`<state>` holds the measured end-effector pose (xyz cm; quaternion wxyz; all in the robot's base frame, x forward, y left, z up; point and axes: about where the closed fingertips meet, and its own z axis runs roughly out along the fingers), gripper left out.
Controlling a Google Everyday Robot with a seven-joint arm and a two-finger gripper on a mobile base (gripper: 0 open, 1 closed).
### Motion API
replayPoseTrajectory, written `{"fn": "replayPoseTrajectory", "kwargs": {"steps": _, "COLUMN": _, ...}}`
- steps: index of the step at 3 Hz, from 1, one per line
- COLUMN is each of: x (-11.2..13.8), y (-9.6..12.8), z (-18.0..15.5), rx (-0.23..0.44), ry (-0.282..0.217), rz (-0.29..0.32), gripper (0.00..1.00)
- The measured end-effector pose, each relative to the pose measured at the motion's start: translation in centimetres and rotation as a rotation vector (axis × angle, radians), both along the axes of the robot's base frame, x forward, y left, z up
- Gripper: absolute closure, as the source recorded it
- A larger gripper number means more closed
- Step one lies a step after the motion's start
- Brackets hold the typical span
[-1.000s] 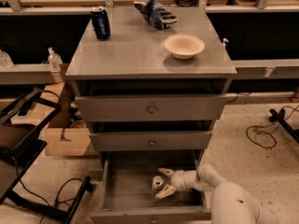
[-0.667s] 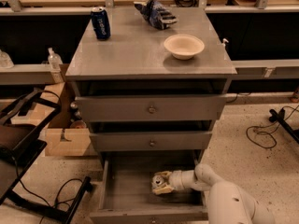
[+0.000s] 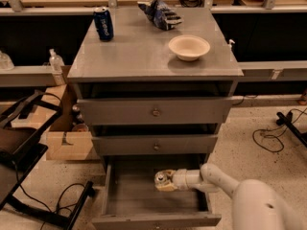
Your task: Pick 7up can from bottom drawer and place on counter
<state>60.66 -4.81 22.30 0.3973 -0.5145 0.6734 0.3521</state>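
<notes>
Far off to the left of my gripper [image 3: 162,182], a black frame [image 3: 24,143] stands on the floor, and a cardboard box [image 3: 67,138] sits up and to the left of me, just beside the cabinet. Higher on that side a clear plastic bottle [image 3: 56,61] stands on a low shelf.

Well above me and to the left, a dark blue can [image 3: 103,24] stands upright at the back left corner of the counter [image 3: 139,51].

My gripper is down inside the bottom drawer [image 3: 134,195], which is pulled out and open. I reach in from the right, over its grey floor and towards the back. My tan fingers [image 3: 168,187] are closed around the 7up can [image 3: 159,178] – its silver top shows at my tip, facing up and a little to the left. I cannot tell whether the can touches the drawer floor. Directly above me are the middle drawer [image 3: 156,145] and the top drawer [image 3: 156,111], both a little way out, each with a small round knob.

High above me, a crumpled blue-and-white bag [image 3: 159,14] lies at the back of the counter. Up and to my right a pale bowl [image 3: 189,47] sits upright near the right edge – apart from the bag.

My white arm [image 3: 216,176] runs off to the right behind me. Further right, black cables [image 3: 268,138] lie on the speckled floor.
</notes>
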Motion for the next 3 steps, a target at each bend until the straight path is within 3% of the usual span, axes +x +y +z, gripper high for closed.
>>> {"fn": "replayPoseTrajectory", "kwargs": {"steps": 1, "x": 0.9, "y": -0.9, "z": 10.1, "rx": 0.051, "ry": -0.021, "rz": -0.063, "gripper": 1.00}}
{"fn": "replayPoseTrajectory", "kwargs": {"steps": 2, "x": -1.7, "y": 1.1, "z": 20.4, "rx": 0.144, "ry": 0.046, "rz": -0.008, "gripper": 1.00}}
{"fn": "replayPoseTrajectory", "kwargs": {"steps": 3, "x": -3.6, "y": 2.8, "z": 29.3, "rx": 0.180, "ry": 0.098, "rz": 0.045, "gripper": 1.00}}
